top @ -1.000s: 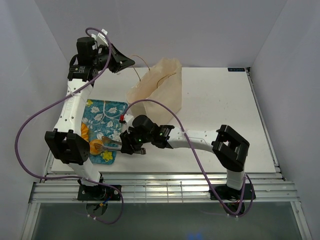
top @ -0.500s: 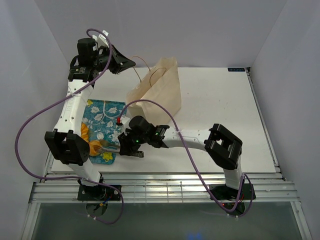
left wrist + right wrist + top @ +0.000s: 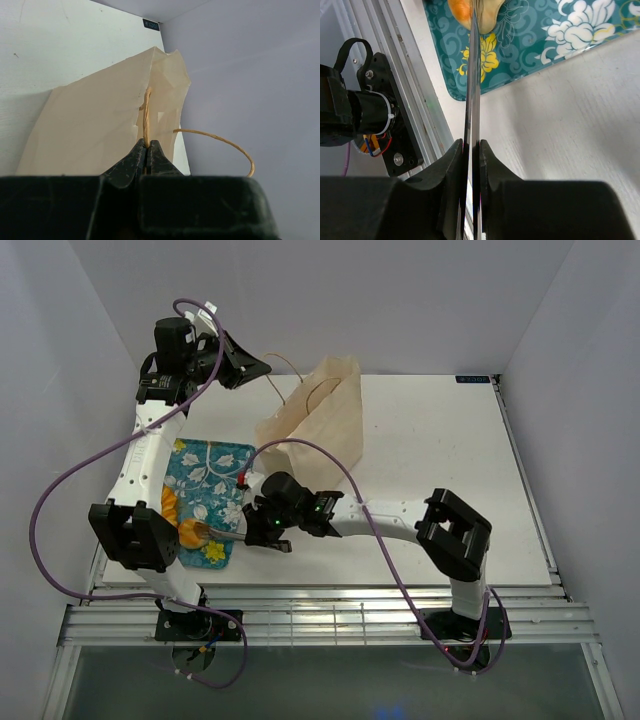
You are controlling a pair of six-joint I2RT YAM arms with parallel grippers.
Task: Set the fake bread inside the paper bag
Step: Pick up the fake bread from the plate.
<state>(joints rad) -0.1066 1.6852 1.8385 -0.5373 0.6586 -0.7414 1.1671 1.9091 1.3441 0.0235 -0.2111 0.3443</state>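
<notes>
Left end effector (image 3: 146, 143) is pinched shut on the cord handle (image 3: 146, 114) of the paper bag (image 3: 90, 125). Right end effector (image 3: 470, 147) squeezes metal tongs (image 3: 472, 75) onto a golden bun (image 3: 460, 12) on the floral tray (image 3: 520, 55).

Orange pastry (image 3: 457, 10) cut off by right wrist view's top edge

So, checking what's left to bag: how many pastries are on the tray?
2. The front pastry sits near the tray's near edge, at the tongs' tips; the left pastry lies at its left edge, beside the left arm. Others may be hidden under that arm.
</notes>
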